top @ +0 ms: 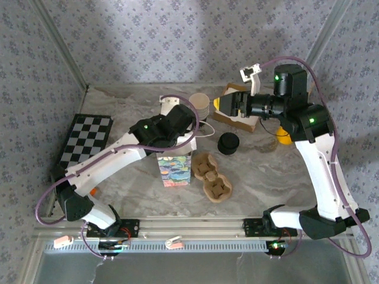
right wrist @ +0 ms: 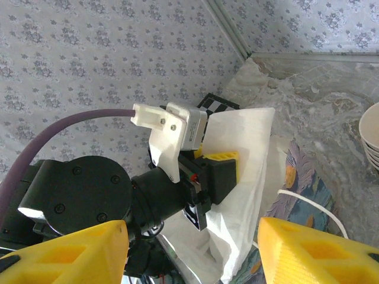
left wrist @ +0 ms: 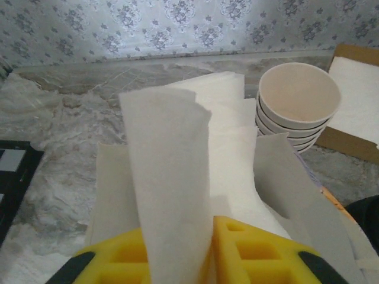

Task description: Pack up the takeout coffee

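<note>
Your left tool, lower centre, brackets the upright napkin narrowly, grip uncertain, by the floral bag at mid-frame, and your right tool gapes empty: an early release could drop the napkin onto the tabletop.

White napkin, cream cups, black-white checkerboard.

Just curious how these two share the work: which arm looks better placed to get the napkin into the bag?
Probably the left hand: the napkin sits between its fingers, right by the floral bag. The right hand is open, off by the cardboard box.
</note>
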`<state>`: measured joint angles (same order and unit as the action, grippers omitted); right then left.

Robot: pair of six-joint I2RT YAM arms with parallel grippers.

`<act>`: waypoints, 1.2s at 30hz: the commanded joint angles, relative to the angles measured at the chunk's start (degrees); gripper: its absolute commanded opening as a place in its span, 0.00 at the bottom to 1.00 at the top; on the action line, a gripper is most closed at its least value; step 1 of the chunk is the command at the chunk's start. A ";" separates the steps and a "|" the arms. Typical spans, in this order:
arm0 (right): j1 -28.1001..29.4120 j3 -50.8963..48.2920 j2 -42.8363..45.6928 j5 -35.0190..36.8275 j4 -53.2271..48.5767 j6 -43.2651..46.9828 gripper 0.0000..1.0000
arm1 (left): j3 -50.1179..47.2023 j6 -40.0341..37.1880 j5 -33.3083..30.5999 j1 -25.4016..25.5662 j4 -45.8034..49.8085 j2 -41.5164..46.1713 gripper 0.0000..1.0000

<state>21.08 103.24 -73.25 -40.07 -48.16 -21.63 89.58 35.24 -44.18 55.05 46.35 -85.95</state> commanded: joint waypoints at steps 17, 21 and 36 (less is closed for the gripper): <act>-1.08 -0.63 0.87 -3.12 3.10 -1.90 0.62 | 15.79 -4.36 4.17 2.87 13.17 -2.36 0.47; -1.05 -0.87 0.95 -3.38 3.34 -2.09 0.62 | 18.44 -1.48 2.61 2.46 21.37 -7.28 0.42; -2.27 -3.05 1.10 -4.66 4.47 -3.02 0.62 | 12.53 -0.01 13.82 -1.68 20.89 -13.57 0.30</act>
<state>19.27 100.68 -72.84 -42.96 -45.15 -23.77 102.28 34.20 -32.60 53.67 66.83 -98.45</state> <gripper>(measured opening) 0.623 0.306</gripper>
